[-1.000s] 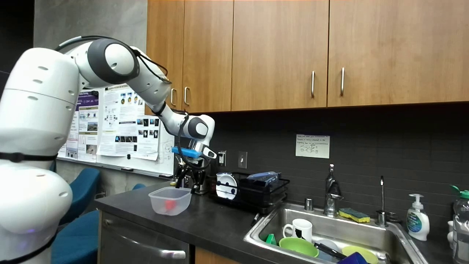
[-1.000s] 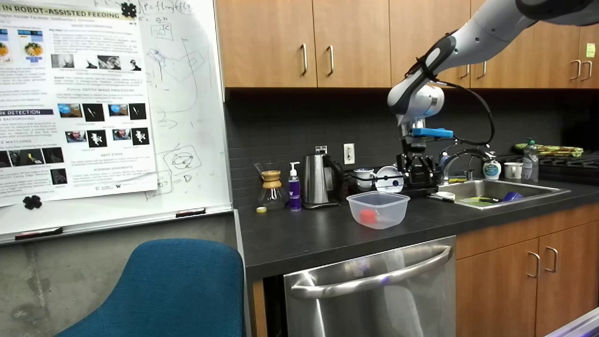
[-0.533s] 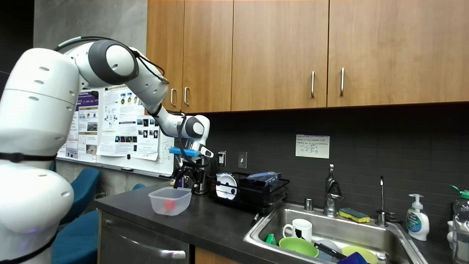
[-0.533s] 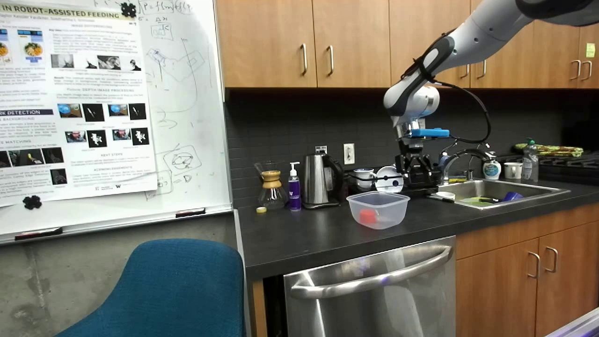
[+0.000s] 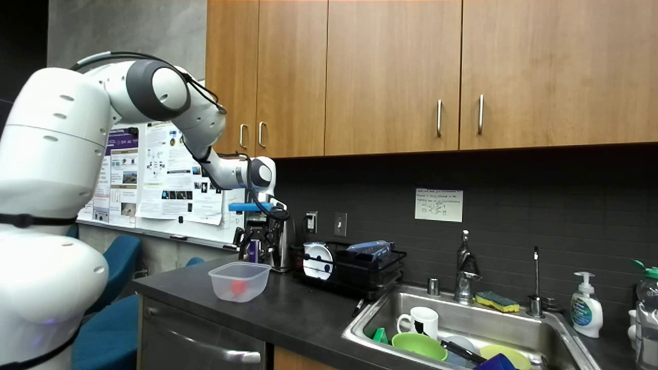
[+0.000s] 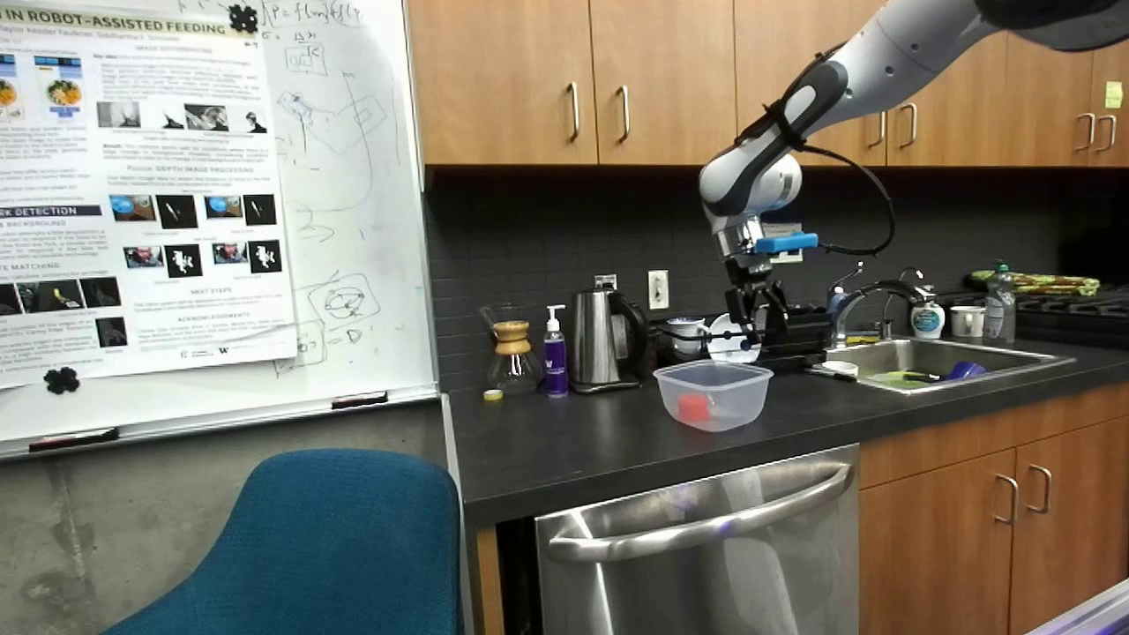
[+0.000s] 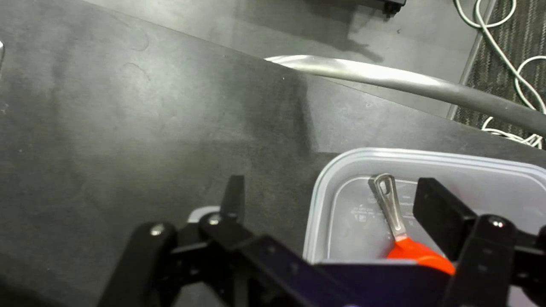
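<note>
The gripper (image 7: 330, 192) gapes empty — at the wrist view's lower right, a tub (image 7: 362, 230) pens in an orange-headed utensil (image 7: 406, 248).

In the wrist view pale glare washes the counter (image 7: 162, 98) and the gripper (image 7: 332, 196) looks soft, while both exterior views show a shadowy wall (image 5: 514, 205) under well-lit cabinets (image 5: 396, 77)!

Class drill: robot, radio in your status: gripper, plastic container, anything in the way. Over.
Gripper open, nothing gripped. Plastic container on counter, orange-headed utensil inside. Its rim shows between the jaws in wrist view, possibly in the way.
</note>
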`<state>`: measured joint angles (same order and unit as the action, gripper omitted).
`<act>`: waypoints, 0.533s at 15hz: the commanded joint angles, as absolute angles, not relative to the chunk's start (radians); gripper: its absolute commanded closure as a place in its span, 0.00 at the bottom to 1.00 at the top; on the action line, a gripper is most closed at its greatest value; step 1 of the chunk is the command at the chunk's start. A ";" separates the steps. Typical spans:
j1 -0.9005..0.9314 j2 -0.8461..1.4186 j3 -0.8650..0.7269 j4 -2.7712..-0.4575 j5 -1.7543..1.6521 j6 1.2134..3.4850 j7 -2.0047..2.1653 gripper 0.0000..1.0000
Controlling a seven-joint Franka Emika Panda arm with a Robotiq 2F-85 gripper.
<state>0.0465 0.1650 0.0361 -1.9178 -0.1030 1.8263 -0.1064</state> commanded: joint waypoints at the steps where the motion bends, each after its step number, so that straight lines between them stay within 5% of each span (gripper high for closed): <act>1: 0.050 0.170 0.043 -1.899 -0.117 1.820 -0.116 0.00; 8: 0.079 0.229 0.067 -1.815 -0.127 1.752 -0.090 0.00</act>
<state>0.0587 0.1834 0.0529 -1.8905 -0.1032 1.8097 -0.1063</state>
